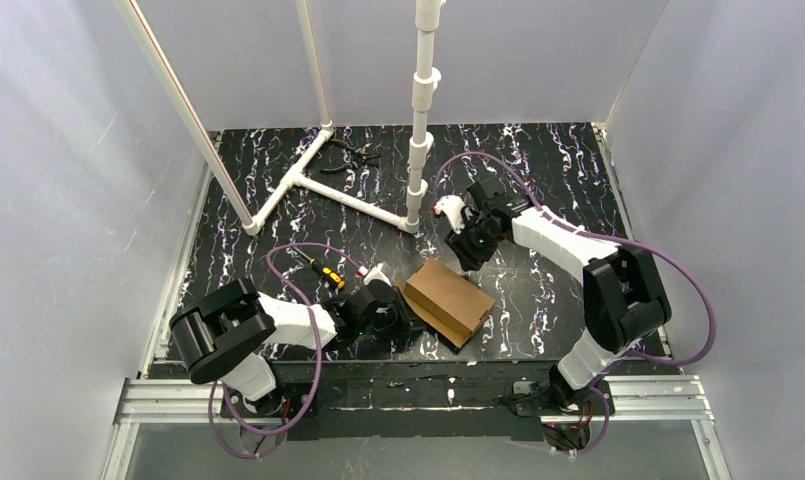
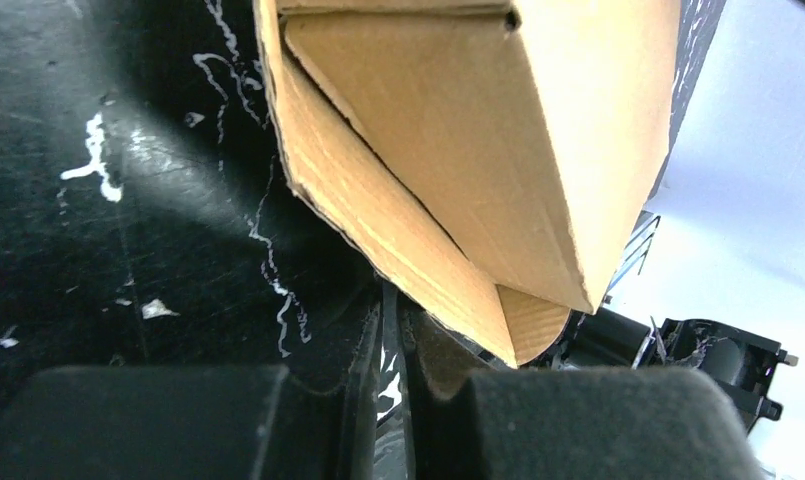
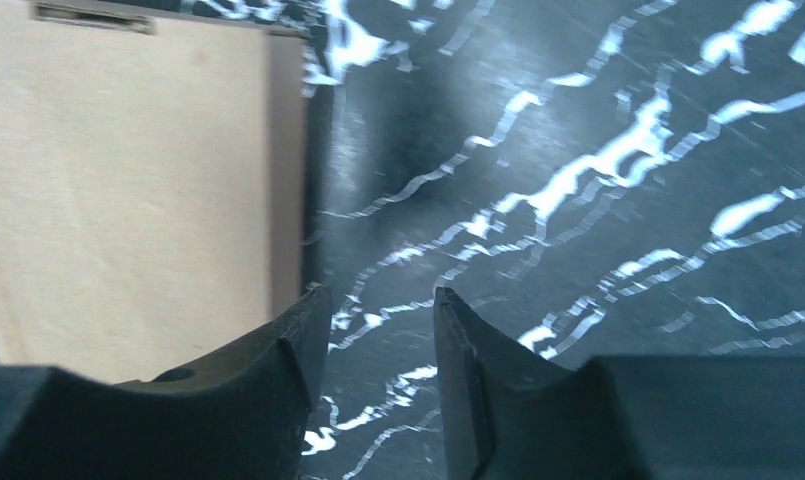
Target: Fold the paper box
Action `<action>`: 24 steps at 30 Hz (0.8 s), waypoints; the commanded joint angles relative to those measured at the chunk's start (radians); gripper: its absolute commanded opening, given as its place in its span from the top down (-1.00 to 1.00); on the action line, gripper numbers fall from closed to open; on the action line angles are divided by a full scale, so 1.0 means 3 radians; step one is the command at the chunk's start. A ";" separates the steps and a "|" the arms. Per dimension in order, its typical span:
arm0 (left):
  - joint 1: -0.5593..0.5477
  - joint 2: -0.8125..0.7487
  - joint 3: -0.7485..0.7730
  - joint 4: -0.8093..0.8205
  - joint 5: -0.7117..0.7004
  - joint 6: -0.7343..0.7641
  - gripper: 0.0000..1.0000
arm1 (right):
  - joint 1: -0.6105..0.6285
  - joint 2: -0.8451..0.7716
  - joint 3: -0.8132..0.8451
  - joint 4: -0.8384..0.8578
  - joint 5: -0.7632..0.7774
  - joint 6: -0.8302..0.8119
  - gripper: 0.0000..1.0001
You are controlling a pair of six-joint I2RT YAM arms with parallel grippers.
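Note:
The paper box (image 1: 448, 298) is a small closed brown cardboard box on the black marbled table, near the front middle. My left gripper (image 1: 398, 315) sits low at the box's left end. In the left wrist view the box (image 2: 478, 150) fills the upper frame, with a bottom flap edge hanging loose just over my left gripper (image 2: 398, 300). Its jaws are together with only a thin slit between them. My right gripper (image 1: 470, 262) hovers at the box's far side. In the right wrist view it (image 3: 378, 300) is open and empty over the table, beside the box (image 3: 138, 190).
A white PVC pipe frame (image 1: 318, 185) lies at the back left, with an upright pipe (image 1: 421, 110) at the back middle. Pliers (image 1: 353, 152) lie behind the frame. A yellow-handled screwdriver (image 1: 328, 270) lies left of the box. White walls enclose the table.

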State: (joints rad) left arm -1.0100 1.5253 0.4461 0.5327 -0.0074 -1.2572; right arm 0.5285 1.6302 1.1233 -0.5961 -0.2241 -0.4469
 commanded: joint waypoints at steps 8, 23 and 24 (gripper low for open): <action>-0.0012 -0.0729 -0.0586 0.0045 -0.0248 0.0028 0.49 | -0.0166 -0.0297 0.0368 -0.0319 -0.0795 -0.0433 -0.38; 0.0895 -0.1706 -0.0729 -0.0155 -0.0248 0.1100 -0.37 | 0.0091 -0.0201 0.0255 -0.0052 -0.1250 -0.0121 -0.96; 0.0906 -0.1615 -0.0670 -0.0155 -0.0252 0.1168 -0.36 | 0.0101 -0.0186 0.0263 -0.0057 -0.1244 -0.0126 -0.96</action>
State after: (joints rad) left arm -0.7620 0.9871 0.1810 0.5114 -0.0849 -1.0405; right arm 0.5457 1.5768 1.1946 -0.6376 -0.5636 -0.4957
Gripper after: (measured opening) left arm 0.689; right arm 0.982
